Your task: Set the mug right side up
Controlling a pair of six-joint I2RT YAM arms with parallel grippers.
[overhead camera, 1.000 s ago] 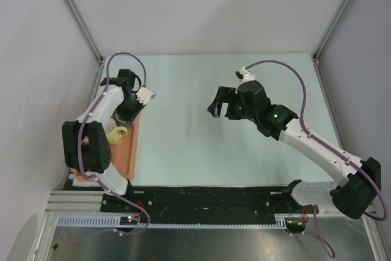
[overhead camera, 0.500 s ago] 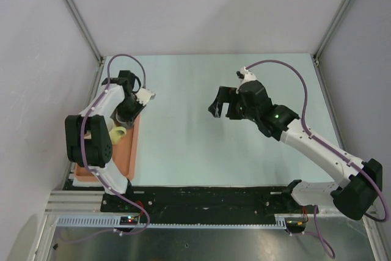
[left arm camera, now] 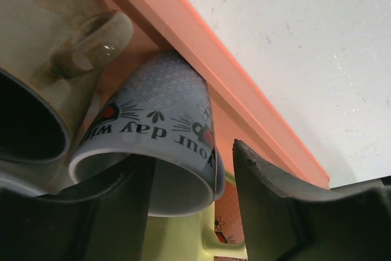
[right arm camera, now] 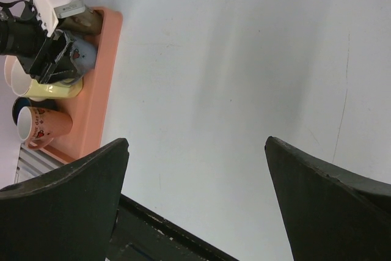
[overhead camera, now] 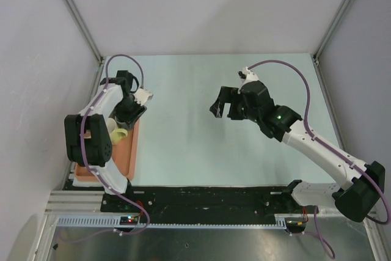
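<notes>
Left wrist view shows the left gripper set over the rim of the grey-blue mug. The step in hand appears to be releasing that mug, or re-taking it.

Procedure: hold the wrist steady until both fingers stand clear of the rim. Then back off along the mug's axis, not sideways, because a dragged finger would likely tip it onto its neighbours. If the mug does not settle on its base, grip across the wall near the rim and rotate before release.

Left gripper state: jaws partly parted, nothing clamped. The outer finger stands apart from the mug wall, with tray and yellow showing in the gap. The other finger covers the mouth, and contact there cannot be told.

The mug leans tilted, mouth toward the gripper. Its closed end rests against the right wall of the orange tray, at the tray's far end. It touches a beige mug and lies over a yellow mug. The tray lies along the left edge of the table.

The right gripper hangs wide open over the table's middle, holding nothing.
</notes>
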